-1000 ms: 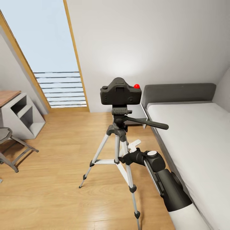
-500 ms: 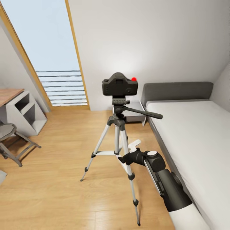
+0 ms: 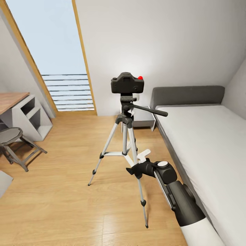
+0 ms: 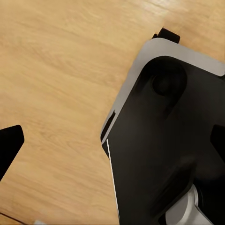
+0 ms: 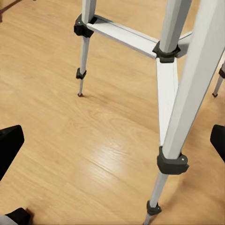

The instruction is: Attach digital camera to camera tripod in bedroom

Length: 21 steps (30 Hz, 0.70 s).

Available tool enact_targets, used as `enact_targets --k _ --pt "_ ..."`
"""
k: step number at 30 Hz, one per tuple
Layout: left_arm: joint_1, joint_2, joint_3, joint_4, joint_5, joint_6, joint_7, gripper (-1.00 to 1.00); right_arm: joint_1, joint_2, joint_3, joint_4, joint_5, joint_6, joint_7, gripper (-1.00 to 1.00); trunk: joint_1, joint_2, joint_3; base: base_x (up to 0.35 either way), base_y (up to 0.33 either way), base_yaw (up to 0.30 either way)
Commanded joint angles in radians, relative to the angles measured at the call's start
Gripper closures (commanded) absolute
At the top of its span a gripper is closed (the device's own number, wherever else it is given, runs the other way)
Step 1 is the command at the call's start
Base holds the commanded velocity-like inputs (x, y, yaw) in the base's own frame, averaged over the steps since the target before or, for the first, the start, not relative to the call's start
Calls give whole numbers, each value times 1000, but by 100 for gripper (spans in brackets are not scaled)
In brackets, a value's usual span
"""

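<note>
My view has pulled back: the tripod [image 3: 125, 136] looks smaller, frame centre. The camera [image 3: 127, 83] sits on its head, so attaching looks done. My right claw [image 3: 138, 163] hangs released, low centre; left claw [image 4: 112, 145] released too.

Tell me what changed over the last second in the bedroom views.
The whole head view shifted: the camera tripod, digital camera, bed and stool all shrank and slid together, so the robot backed away rather than the things moving. The camera stayed mounted on the tripod head throughout. The right tool kept its place in the picture, open and empty, near a tripod leg. Nothing was gripped or released.
</note>
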Motion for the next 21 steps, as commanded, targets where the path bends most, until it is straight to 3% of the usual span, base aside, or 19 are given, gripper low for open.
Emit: enact_targets --k 1,16,21 --pt "-1 0 -8 0 6 4 3 -100 -1 0 0 -1 11 3 8 -100 0 -2 -2 -61 0 0" --pt "-1 2 -9 -1 7 -4 3 -100 -1 -1 -2 3 8 5 8 -100 0 -2 -2 -15 0 0" --pt "0 4 -10 -1 7 -7 4 -100 -1 -8 -2 61 5 4 9 -100 0 -2 -2 0 0 0"
